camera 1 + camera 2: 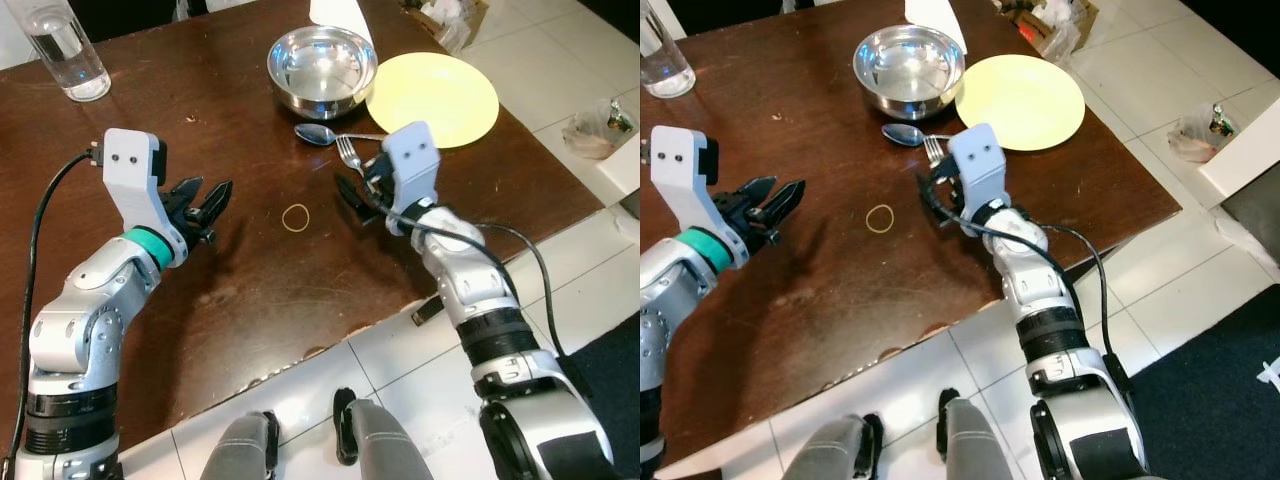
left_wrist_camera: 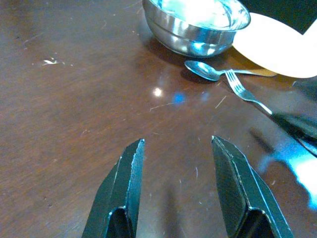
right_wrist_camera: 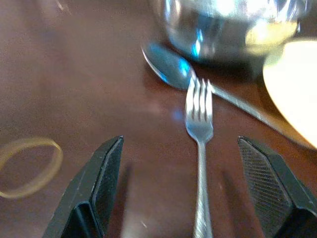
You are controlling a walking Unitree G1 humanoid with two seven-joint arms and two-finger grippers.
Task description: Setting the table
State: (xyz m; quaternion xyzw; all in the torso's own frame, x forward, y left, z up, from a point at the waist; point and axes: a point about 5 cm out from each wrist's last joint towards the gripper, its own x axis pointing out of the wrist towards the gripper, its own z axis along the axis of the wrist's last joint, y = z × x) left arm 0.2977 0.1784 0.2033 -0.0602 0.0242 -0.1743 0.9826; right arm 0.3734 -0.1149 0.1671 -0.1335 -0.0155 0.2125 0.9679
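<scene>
Both of my tools are out over the dark brown table (image 1: 250, 300). My right tool (image 1: 357, 200) sits right of centre in the left eye view, low over the wood, its two black fingers spread wide. In the right wrist view the fork (image 3: 199, 148) lies between those fingers (image 3: 99, 183), its handle running down the gap and its tines pointing away toward the spoon (image 3: 171, 69); the pads do not touch it. My left tool (image 1: 205, 205) is at centre left of the head view, also released, its fingers parted above bare wood and well apart from the cutlery.

At the upper middle of the head view stands the steel bowl (image 1: 322, 68), and just to its right lies the yellow plate (image 1: 440, 95), close to the table's right edge. Just below the bowl is the spoon, its bowl toward the left and its handle running right toward the plate. The fork's tines end just beside that handle, and its own handle slants down and right under my right wrist. A tan rubber band (image 1: 296, 218) lies flat on the wood between my two tools. A clear water glass (image 1: 68, 55) stands at the upper left corner. Below the table edge I see pale floor tiles (image 1: 400, 370).
</scene>
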